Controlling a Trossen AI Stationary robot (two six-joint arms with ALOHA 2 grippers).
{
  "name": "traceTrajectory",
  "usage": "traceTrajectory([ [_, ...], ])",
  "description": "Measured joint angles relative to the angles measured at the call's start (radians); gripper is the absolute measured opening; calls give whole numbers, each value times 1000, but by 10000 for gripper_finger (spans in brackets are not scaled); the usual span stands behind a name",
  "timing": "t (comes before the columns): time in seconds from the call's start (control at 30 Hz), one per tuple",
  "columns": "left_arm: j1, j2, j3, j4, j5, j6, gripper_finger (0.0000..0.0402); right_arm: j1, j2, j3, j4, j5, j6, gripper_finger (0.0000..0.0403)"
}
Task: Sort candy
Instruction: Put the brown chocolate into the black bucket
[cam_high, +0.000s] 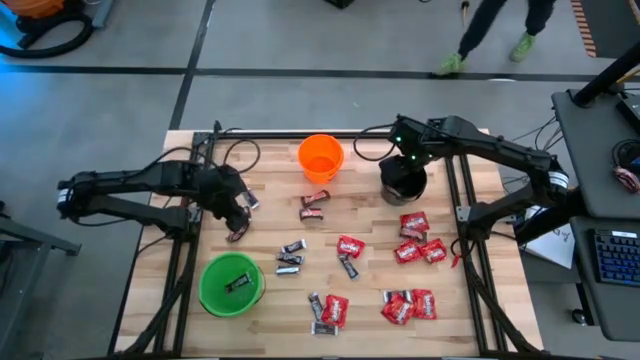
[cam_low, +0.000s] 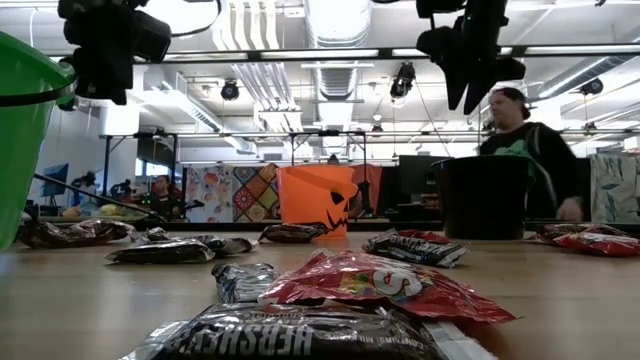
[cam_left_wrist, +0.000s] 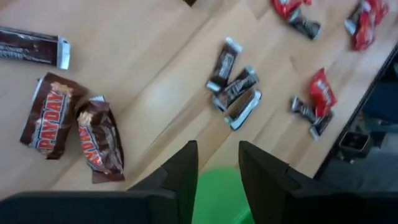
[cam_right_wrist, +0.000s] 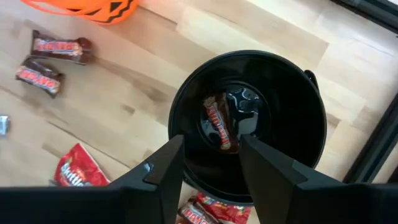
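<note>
Candy lies scattered on the wooden table: red packets (cam_high: 413, 222), dark mini bars (cam_high: 290, 258) and reddish-brown bars (cam_high: 314, 205). My left gripper (cam_high: 238, 210) (cam_left_wrist: 217, 152) hovers open over the table's left part. It is between two reddish-brown PayDay bars (cam_left_wrist: 99, 140) and the green cup (cam_high: 232, 285); nothing is between its fingers. One dark bar (cam_high: 238, 283) lies in the green cup. My right gripper (cam_high: 405, 165) (cam_right_wrist: 211, 146) hangs open above the black cup (cam_right_wrist: 249, 124). A reddish-brown bar (cam_right_wrist: 217, 121) lies on that cup's bottom.
An orange cup (cam_high: 320, 157) stands at the far middle of the table, between the arms. A black metal frame (cam_high: 185, 260) runs along the left, right and far edges. A person (cam_low: 525, 140) stands beyond the far edge. More red packets (cam_high: 408, 305) lie near the near right corner.
</note>
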Motion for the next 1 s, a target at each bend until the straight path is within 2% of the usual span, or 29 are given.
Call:
traceTrajectory([
  [0.3, 12, 125, 0, -76, -36, -113, 175, 0, -14, 0, 0, 2, -27, 150],
  [0.6, 14, 263, 0, -76, -102, -78, 243, 0, 7, 0, 0, 2, -60, 150],
  [0.77, 14, 325, 0, -76, -183, -28, 253, 0, 3, 0, -1, 2, -60, 150],
  [1.0, 14, 410, -3, -64, -221, 12, 251, 0, -2, 0, -8, 2, -55, 150],
])
